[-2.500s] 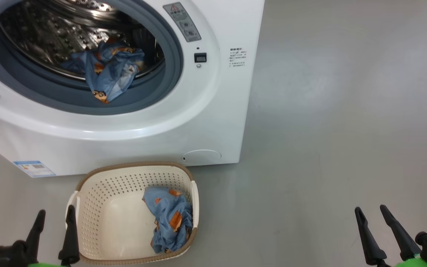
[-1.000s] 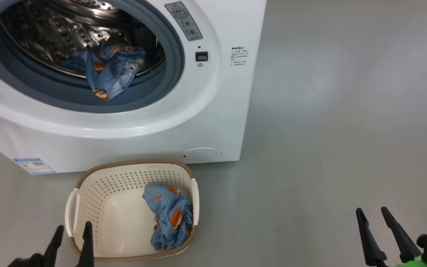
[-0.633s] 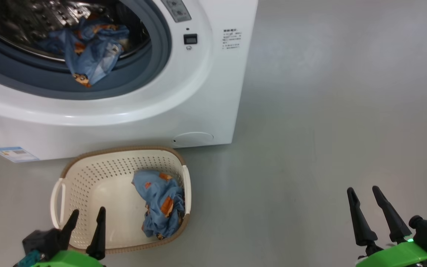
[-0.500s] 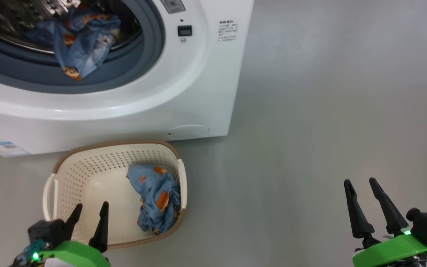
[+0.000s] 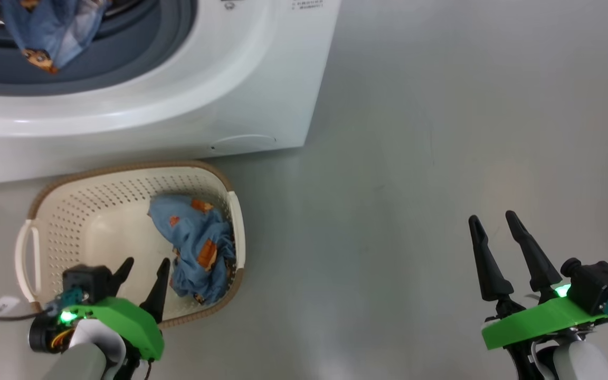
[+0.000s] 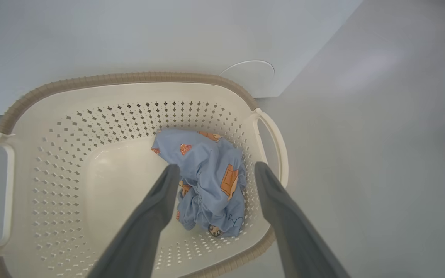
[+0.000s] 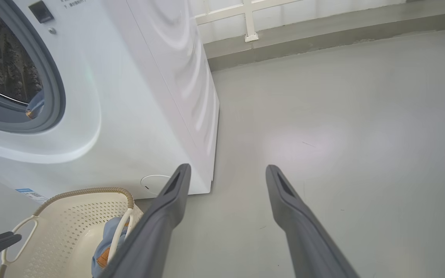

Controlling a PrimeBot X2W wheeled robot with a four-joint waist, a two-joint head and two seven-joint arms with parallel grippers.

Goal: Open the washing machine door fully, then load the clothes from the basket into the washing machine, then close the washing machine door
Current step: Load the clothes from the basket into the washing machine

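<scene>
Left gripper [image 5: 145, 261] hangs over the near rim of the basket [image 5: 124, 168] at the lower left of the head view. Its fingers are spread apart with nothing in them. What's left of the clothes [image 5: 198, 248] in the basket is one bunched blue piece, pushed against the basket's right wall. The rest of the basket floor is bare.

The basket's far rim sits right up near the base of the washing machine [image 5: 177, 95], just below the round flap [image 5: 243, 141]. I can't tell if they touch.

A second blue piece [image 5: 45, 31] droops over the grey gasket [image 5: 140, 47] at the top left.

Right gripper [image 5: 491, 216] is at the lower right, also spread and empty, well apart from everything. There's plenty of grey floor [image 5: 415, 158] all around it.

The left wrist view looks down at a slant and puts the blue bundle between the two fingers, with the right handle [image 6: 272, 143] just beside it. The right wrist view adds the machine's side panel [image 7: 176, 77], the steel drum [image 7: 2, 65] and a kerb [image 7: 323, 34] along the top of the frame.
</scene>
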